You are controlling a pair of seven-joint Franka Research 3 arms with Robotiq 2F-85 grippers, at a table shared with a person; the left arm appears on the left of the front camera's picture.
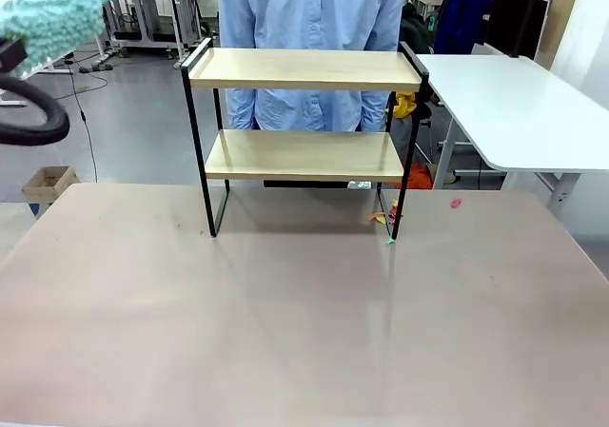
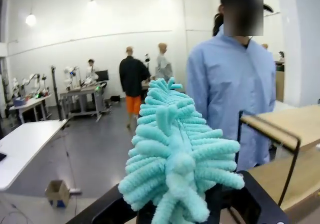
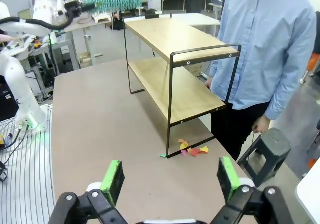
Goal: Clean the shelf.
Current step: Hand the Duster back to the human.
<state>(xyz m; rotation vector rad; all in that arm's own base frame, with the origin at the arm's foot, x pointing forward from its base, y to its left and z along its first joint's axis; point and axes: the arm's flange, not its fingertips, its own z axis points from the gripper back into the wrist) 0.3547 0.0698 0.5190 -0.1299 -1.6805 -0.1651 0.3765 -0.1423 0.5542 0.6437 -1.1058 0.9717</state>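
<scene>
Green pads (image 3: 113, 180) of the right claw (image 3: 171, 178) stand wide apart, empty. Left claw (image 2: 187, 209) grips a duster (image 2: 175, 154), raised beside the shelf (image 1: 304, 113) on the tabletop (image 1: 285, 332), probably on its way to be put down.

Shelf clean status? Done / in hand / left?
Done: both boards of the shelf look bare, and coloured scraps lie on the table by its foot. In hand: the left gripper is shut on a teal duster, raised up and to the shelf's left. Left: the scraps; the right gripper is open over the table.
</scene>
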